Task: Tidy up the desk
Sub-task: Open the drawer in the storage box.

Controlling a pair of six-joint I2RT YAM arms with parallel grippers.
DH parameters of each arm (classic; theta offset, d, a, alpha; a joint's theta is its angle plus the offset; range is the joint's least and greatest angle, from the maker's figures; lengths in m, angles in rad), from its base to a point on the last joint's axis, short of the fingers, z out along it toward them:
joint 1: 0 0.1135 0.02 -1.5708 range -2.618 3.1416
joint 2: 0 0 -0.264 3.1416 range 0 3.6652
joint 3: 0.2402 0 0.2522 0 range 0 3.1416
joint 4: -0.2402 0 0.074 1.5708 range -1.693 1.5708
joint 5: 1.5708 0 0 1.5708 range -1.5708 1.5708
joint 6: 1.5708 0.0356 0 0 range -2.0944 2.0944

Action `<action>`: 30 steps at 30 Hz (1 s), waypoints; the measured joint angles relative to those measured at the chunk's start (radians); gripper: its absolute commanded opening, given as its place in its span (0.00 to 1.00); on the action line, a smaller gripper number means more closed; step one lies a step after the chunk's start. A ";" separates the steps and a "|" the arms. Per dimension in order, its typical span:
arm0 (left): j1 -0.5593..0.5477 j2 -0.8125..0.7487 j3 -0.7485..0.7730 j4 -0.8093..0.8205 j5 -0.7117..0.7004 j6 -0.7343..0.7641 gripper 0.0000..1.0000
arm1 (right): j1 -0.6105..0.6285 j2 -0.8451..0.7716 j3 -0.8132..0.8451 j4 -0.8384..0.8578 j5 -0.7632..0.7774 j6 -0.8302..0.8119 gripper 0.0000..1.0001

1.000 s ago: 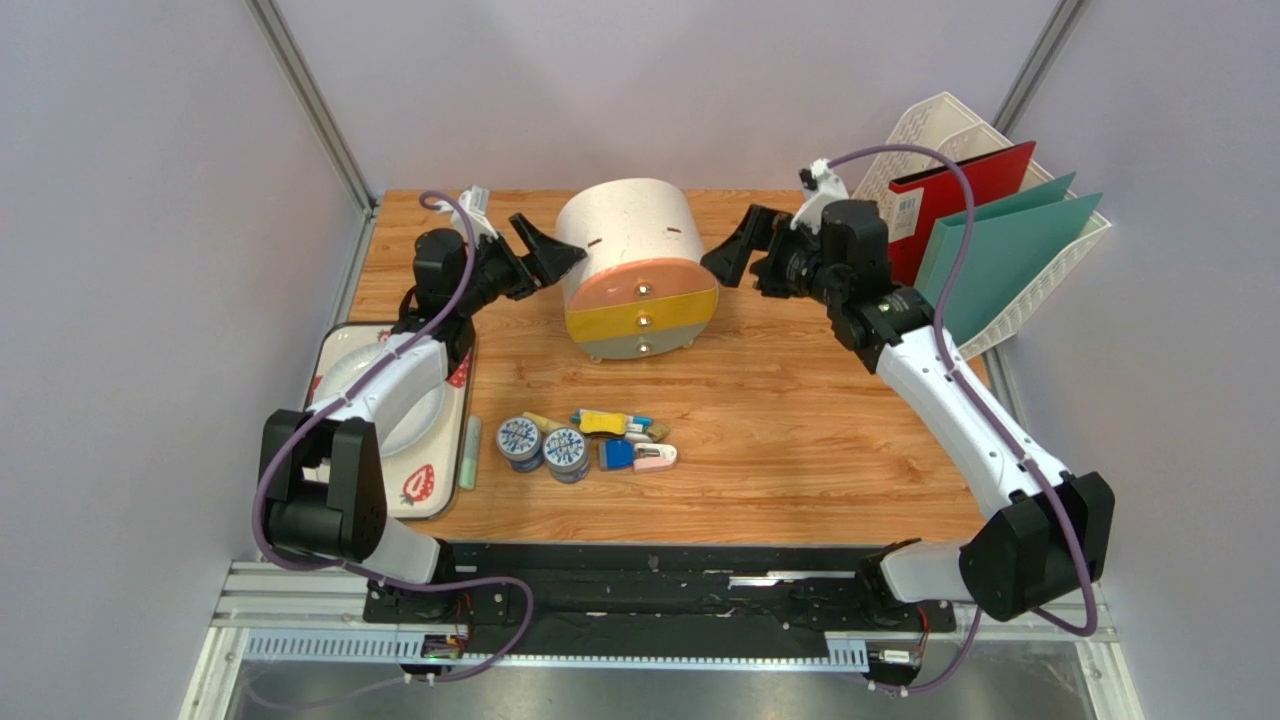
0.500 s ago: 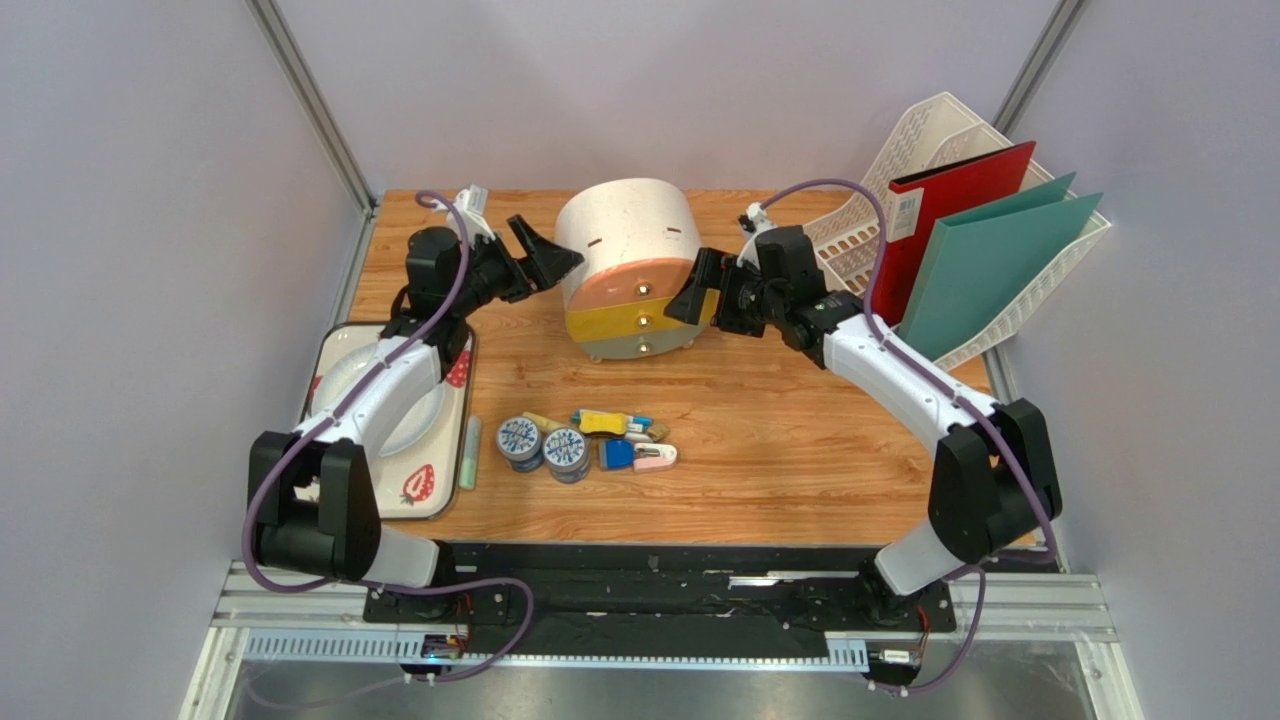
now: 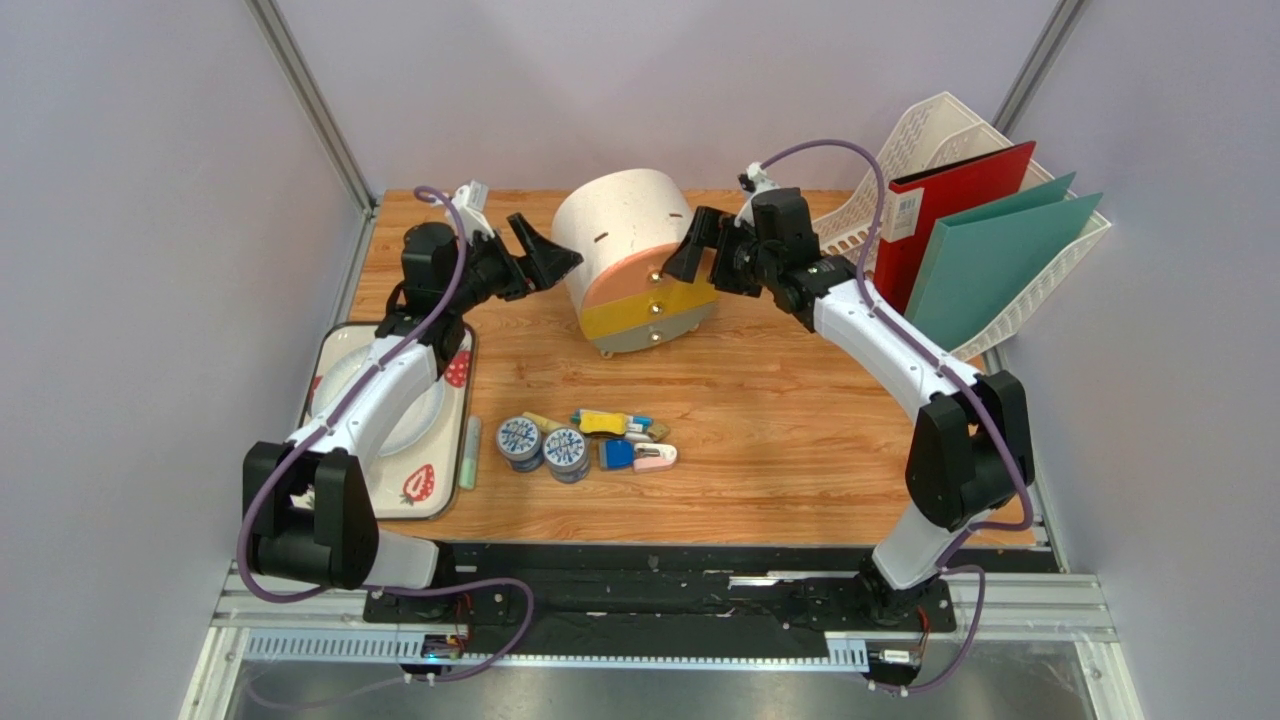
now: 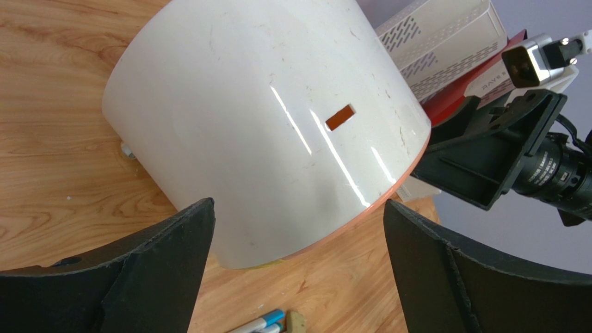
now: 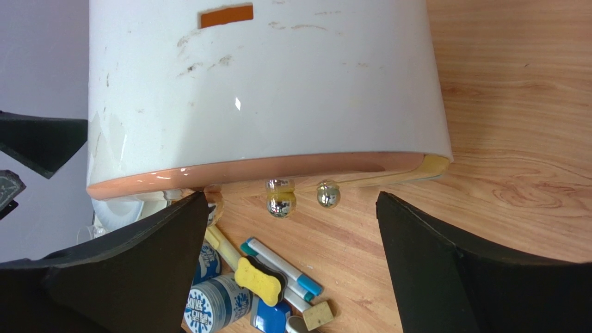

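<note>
One second on, right gripper (image 3: 688, 252) reaches drawer unit (image 3: 624, 240)

The desk (image 3: 796, 420) is showing light orange-brown wood grain. The round drawer unit (image 3: 624, 240) is presenting a white shell, its front banding peach over yellow over grey. The tray (image 3: 440, 458) is displaying red strawberries on white. Two tins (image 3: 520, 438) are bearing blue-and-white patterned lids. A red folder (image 3: 954, 210) and a teal folder (image 3: 999, 263) are showing against a white lattice rack (image 3: 932, 128).
</note>
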 measured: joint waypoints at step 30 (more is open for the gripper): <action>-0.006 -0.062 0.051 -0.145 0.024 0.077 0.99 | 0.001 -0.032 -0.040 0.089 -0.170 0.063 0.67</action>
